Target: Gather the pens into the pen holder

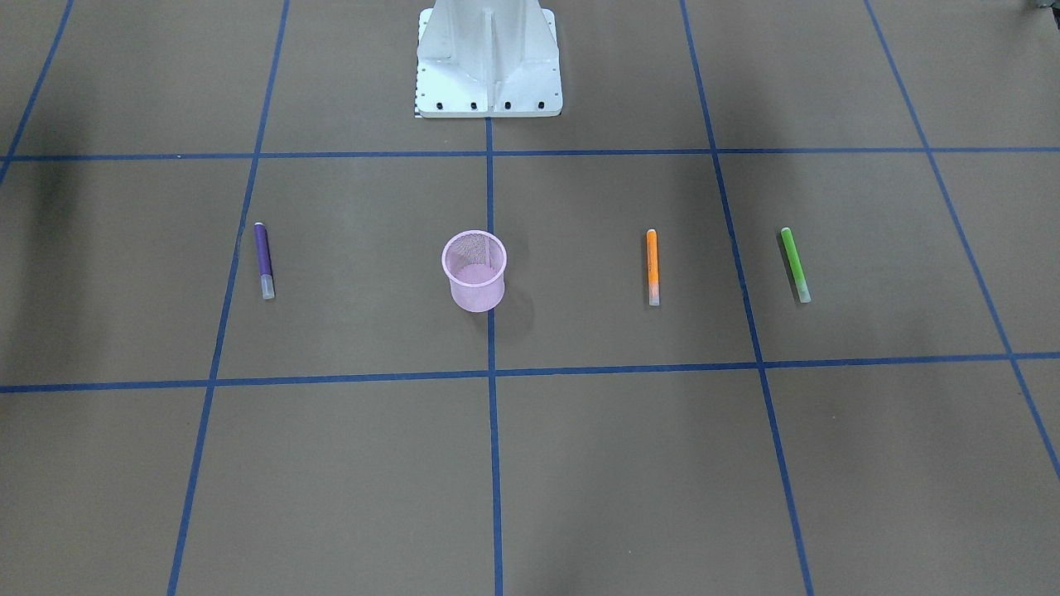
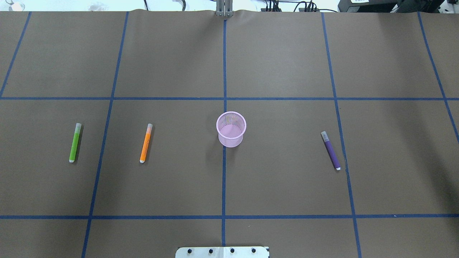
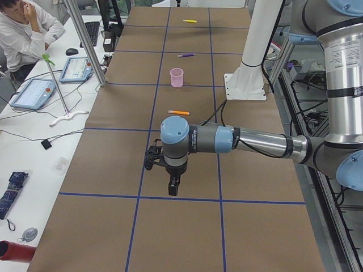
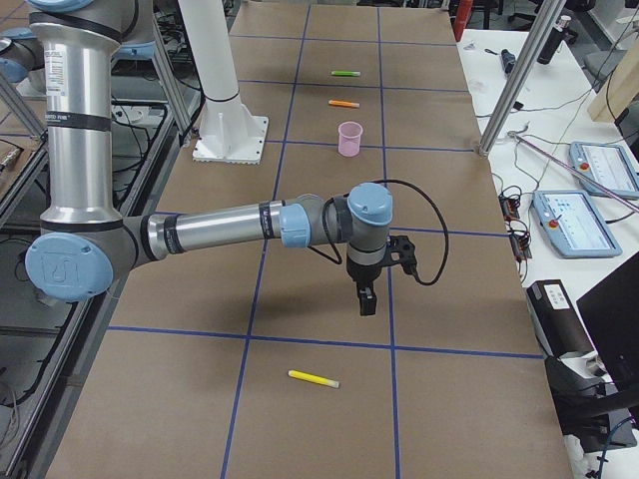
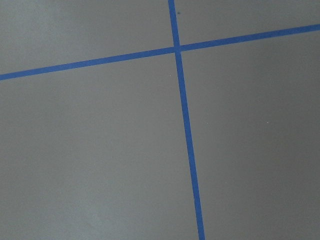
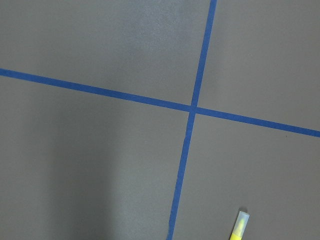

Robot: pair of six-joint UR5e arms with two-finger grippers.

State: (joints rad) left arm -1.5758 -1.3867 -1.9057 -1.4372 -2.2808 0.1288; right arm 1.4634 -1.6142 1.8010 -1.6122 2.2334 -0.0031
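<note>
1. You are at the start, by my reading: the pen holder stands upright mid-table, and no pen shows in it.
2. The purple pen lies to its right, the orange pen and green pen to its left, and the yellow pen near the right gripper.
3. You cannot tell whether that gripper or the left gripper is spread or pressed together.
4. Your next move is probably to descend squarely across the yellow pen.
5. Only blue tape lines lie between.

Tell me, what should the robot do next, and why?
Probably move the right claw over the yellow pen and lower onto it: that pen lies closest to it, and the pink pen holder looks empty.
</note>
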